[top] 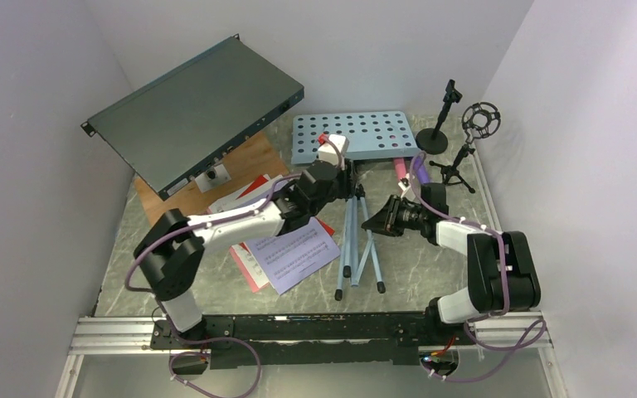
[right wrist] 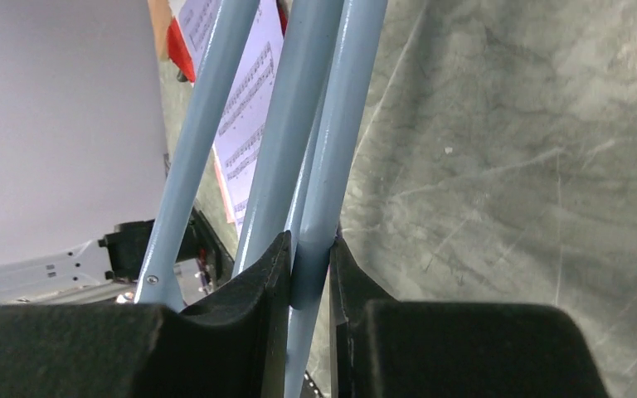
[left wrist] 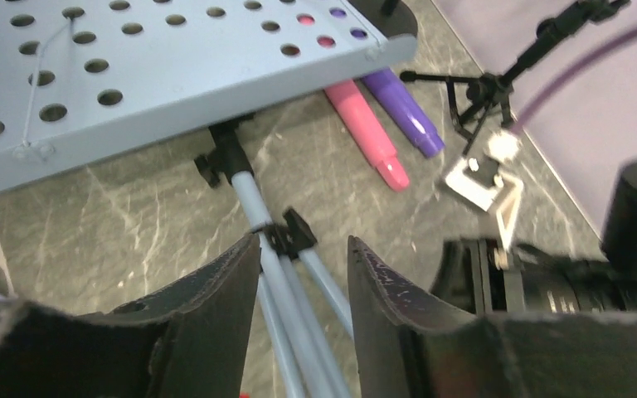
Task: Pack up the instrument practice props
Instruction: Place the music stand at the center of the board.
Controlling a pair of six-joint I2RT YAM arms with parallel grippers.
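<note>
The light-blue perforated music rack (top: 352, 137) lies flat at the back of the table, its tripod legs (top: 357, 240) folded toward me. My left gripper (top: 344, 181) is open, its jaws up above the rack's pole (left wrist: 253, 203), clear of it. My right gripper (top: 379, 222) is shut on one tripod leg (right wrist: 332, 157). The pink microphone (top: 401, 168) and purple microphone (top: 419, 170) lie beside the rack. Red, pale purple and white sheet-music pages (top: 286, 253) lie under my left arm. Two black mic supports (top: 444, 116) (top: 464, 157) stand at the back right.
A large dark flat metal box (top: 195, 112) leans at the back left over a wooden board (top: 240, 162). Grey walls close in left, right and behind. A metal rail (top: 299, 327) runs along the near edge.
</note>
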